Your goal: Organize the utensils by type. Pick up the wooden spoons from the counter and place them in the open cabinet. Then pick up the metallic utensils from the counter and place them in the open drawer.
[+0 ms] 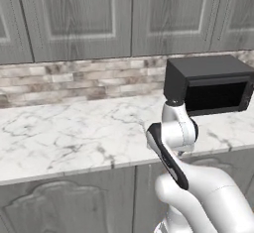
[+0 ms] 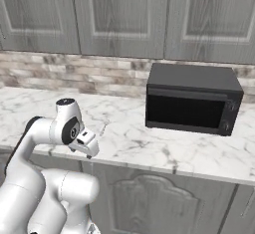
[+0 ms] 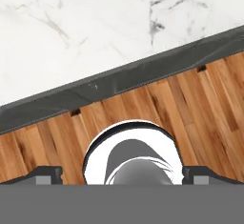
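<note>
Marble counter point(image 1: 74, 128) seen bare toward left; oven point(image 2: 191, 98) set at back right corner. No utensil seen near front edge or beside gripper point(image 2: 89, 146). Fingers spread fully wide, nothing held. Ample room left of oven.

Grey cabinets point(image 1: 74, 14), brick backsplash point(image 1: 74, 81), wood floor point(image 3: 190, 108)
</note>
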Robot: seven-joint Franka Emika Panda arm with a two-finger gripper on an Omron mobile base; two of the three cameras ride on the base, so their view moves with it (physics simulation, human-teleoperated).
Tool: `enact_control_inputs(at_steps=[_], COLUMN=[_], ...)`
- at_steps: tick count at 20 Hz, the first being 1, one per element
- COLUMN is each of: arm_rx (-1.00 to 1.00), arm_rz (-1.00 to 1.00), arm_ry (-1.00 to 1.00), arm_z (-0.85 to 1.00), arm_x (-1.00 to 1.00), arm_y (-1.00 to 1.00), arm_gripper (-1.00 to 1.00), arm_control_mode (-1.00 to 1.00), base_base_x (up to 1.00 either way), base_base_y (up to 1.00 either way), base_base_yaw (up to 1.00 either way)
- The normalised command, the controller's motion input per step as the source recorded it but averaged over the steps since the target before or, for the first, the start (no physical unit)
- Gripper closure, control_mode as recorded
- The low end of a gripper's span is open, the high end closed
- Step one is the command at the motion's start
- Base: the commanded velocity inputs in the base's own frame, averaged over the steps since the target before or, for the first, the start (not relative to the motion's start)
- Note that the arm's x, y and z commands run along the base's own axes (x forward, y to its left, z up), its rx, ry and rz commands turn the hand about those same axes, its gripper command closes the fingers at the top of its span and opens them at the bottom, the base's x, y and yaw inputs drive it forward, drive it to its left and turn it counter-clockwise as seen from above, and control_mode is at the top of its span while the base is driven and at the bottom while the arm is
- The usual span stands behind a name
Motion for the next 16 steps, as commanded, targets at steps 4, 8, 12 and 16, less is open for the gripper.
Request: enact_control_inputs(at_steps=[4, 8, 12, 16], arm_rx=[0.0, 0.0, 0.0, 0.0], arm_rz=[0.0, 0.0, 0.0, 0.0], arm_ry=[0.0, 0.0, 0.0, 0.0], arm_z=[0.0, 0.0, 0.0, 0.0], arm_x=[0.0, 0.0, 0.0, 0.0], arm_y=[0.0, 0.0, 0.0, 0.0], arm_gripper=[-1.0, -1.0, -1.0, -1.0], arm_control_mode=[1.0, 1.0, 1.0, 1.0], base_base_x=[0.3, 0.34, 0.52, 0.49], base_base_y=[0.12, 0.05, 0.07, 0.04], base_base_yaw=[0.0, 0.0, 0.0, 0.0])
